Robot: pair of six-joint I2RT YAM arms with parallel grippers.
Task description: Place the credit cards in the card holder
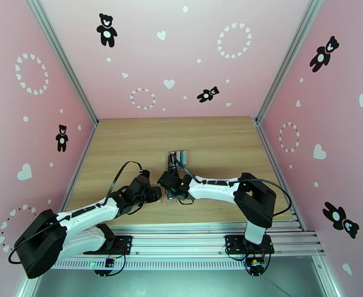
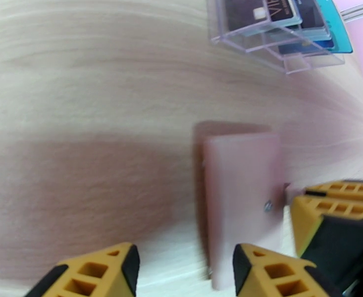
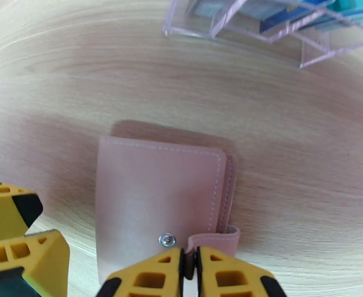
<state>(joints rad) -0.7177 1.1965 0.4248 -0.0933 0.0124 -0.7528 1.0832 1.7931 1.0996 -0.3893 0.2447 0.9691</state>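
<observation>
The card holder [image 3: 156, 194] is a tan-pink wallet lying closed and flat on the wooden table, also seen as the card holder [image 2: 243, 194] in the left wrist view. My right gripper [image 3: 190, 258] is shut on its snap tab [image 3: 216, 238] at the right edge. My left gripper [image 2: 183, 266] hovers open just left of the wallet, whose near left corner lies between its fingers. In the top view the left gripper [image 1: 154, 194] and right gripper [image 1: 174, 188] almost meet mid-table. The credit cards [image 2: 280, 16], dark, blue and teal, stand in a clear stand; they appear as the credit cards [image 3: 290, 16] at the top of the right wrist view.
The clear acrylic tiered stand [image 1: 179, 157] sits just beyond the wallet, near the table's middle. Pink walls close in the table on the left, back and right. Bare wooden tabletop [image 1: 131, 144] spreads around the stand. Left fingers [image 3: 13, 228] crowd the wallet's left side.
</observation>
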